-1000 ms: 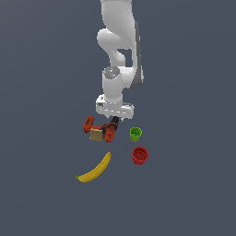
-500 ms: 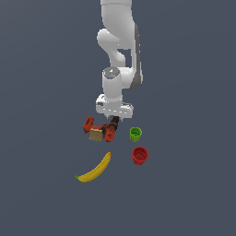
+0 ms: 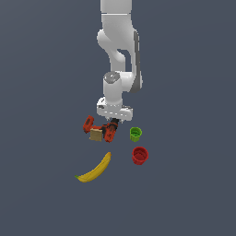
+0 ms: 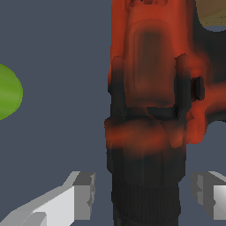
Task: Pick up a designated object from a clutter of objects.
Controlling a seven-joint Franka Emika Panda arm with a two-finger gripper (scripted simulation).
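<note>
The designated object, a red-orange and black drill (image 3: 109,132), lies in the clutter of objects, and it fills the wrist view as the drill (image 4: 150,101). My gripper (image 3: 114,121) is low over it. In the wrist view the gripper (image 4: 145,195) is open. Its grey fingers (image 4: 82,197) stand on either side of the drill's black end, with a gap showing on each side. A small tan block (image 3: 96,134) rests against the drill. Part of the drill is hidden under my hand in the exterior view.
A green cup (image 3: 135,133) stands just to the exterior view's right of the drill and shows as a green edge (image 4: 8,92) in the wrist view. A red cup (image 3: 139,155) and a yellow banana (image 3: 96,169) lie nearer the camera. The tan block's corner (image 4: 212,11) shows beside the drill.
The gripper has sunk slightly toward the drill. The objects have not moved.
</note>
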